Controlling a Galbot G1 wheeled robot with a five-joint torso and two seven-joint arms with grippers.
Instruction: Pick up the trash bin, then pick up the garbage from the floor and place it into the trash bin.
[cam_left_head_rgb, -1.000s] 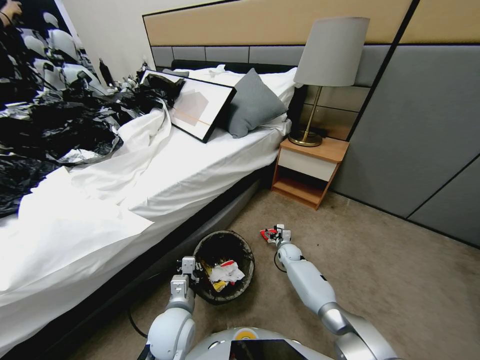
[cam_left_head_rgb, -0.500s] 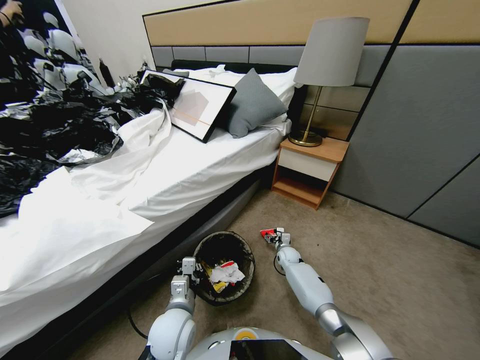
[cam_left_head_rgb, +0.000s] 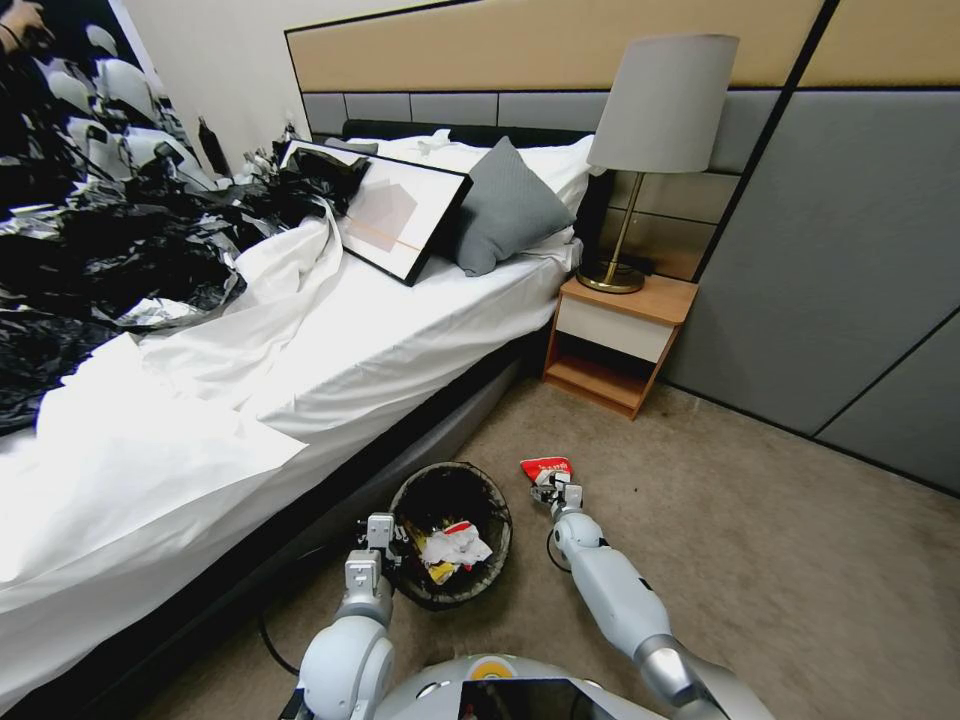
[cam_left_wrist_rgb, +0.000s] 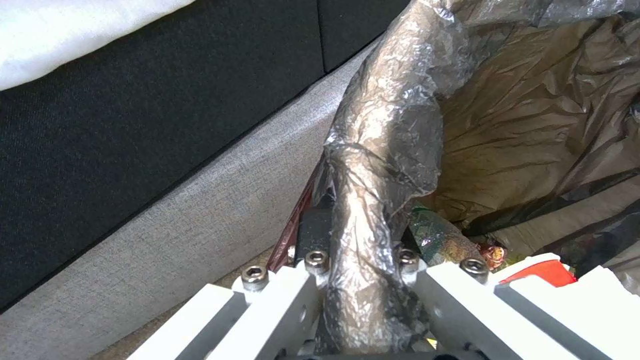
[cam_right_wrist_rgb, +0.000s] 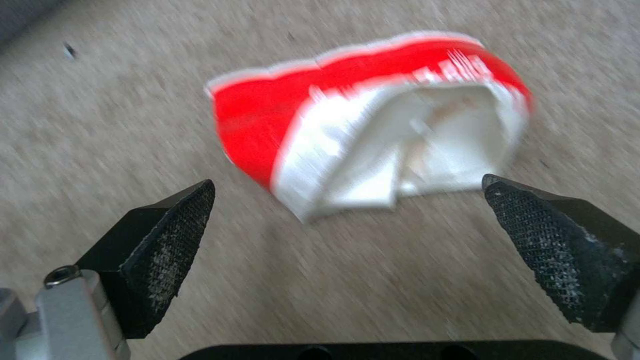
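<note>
Floor: beige-grey carpet (cam_left_head_rgb: 760, 560), running from the bed base to the grey wall panels.

On the carpet:
- trash bin (cam_left_head_rgb: 497, 500), round, dark bag folded over its rim, just beside the bed base (cam_left_head_rgb: 440, 440). Holds white, red and yellow scraps.
- red-and-white wrapper (cam_left_head_rgb: 546, 467), lying flat on open carpet beside the bin's right, apart from it. In the right wrist view it (cam_right_wrist_rgb: 373, 145) is crumpled, white inside facing up, touching nothing but carpet.
- wooden nightstand (cam_left_head_rgb: 615, 345) standing in the corner, against the bed and wall.
- black cable (cam_left_head_rgb: 268, 640) looping near the bed base.
</note>
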